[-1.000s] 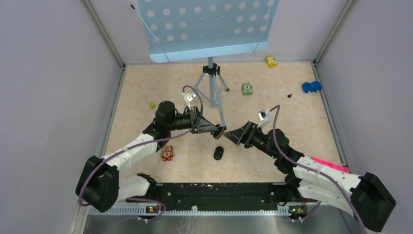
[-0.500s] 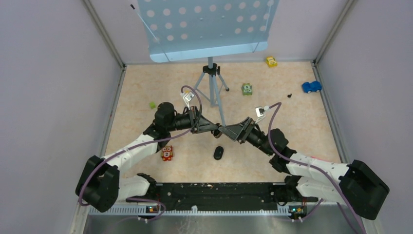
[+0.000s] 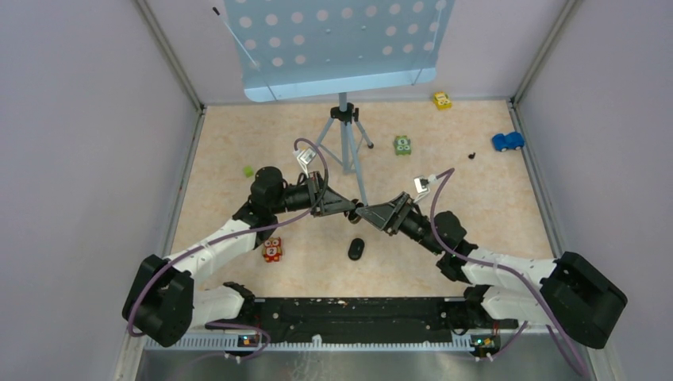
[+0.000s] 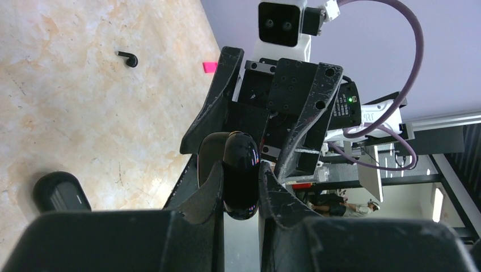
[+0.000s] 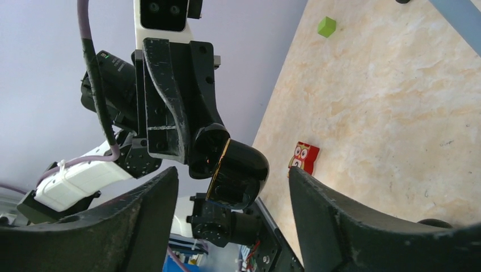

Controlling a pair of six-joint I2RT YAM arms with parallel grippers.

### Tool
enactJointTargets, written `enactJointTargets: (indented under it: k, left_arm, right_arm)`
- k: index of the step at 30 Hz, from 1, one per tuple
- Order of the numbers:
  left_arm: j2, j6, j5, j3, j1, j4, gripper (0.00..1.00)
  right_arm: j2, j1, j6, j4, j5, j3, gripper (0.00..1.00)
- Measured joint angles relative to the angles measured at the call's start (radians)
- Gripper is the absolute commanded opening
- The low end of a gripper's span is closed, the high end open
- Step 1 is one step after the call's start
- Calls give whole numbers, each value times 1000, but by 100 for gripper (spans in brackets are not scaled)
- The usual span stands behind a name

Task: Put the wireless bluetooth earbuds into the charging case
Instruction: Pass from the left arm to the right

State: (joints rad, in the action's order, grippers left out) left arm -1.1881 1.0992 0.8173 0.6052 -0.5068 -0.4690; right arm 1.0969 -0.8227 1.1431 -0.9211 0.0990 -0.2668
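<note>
My left gripper [image 3: 353, 209] is shut on the charging case [image 4: 241, 173], a glossy black oval, and holds it above the table. In the right wrist view the case [image 5: 238, 173] shows a gold-edged seam, its lid slightly apart. My right gripper [image 3: 367, 213] is open, with its fingers [image 5: 142, 226] on either side of the held case and not touching it. One tiny black earbud [image 3: 471, 155] lies on the table at the far right; it also shows in the left wrist view [image 4: 128, 58]. No other earbud is visible.
A matte black oval object [image 3: 356, 248] lies on the table below the grippers. A tripod [image 3: 346, 143] carrying a blue perforated board stands behind. A red owl block [image 3: 272, 249], a green cube [image 3: 248, 171], a green toy [image 3: 403, 145], a yellow toy block and a blue car [image 3: 507, 141] are scattered about.
My right gripper has moved left to the left gripper and now stands open round the held case. The left gripper has barely moved.
</note>
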Motion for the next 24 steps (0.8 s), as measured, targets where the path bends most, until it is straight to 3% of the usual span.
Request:
enactJointTargets:
  k: [12, 21, 24]
  left_arm:
    - [0, 8, 0, 0, 0, -3, 0]
    - [6, 10, 5, 0, 0, -14, 0]
    - [10, 10, 5, 0, 0, -14, 10]
  right_arm:
    - [89, 0, 36, -113, 19, 0, 49]
    - [97, 0, 54, -142, 16, 12, 22]
    - [97, 0, 55, -151, 17, 14, 14]
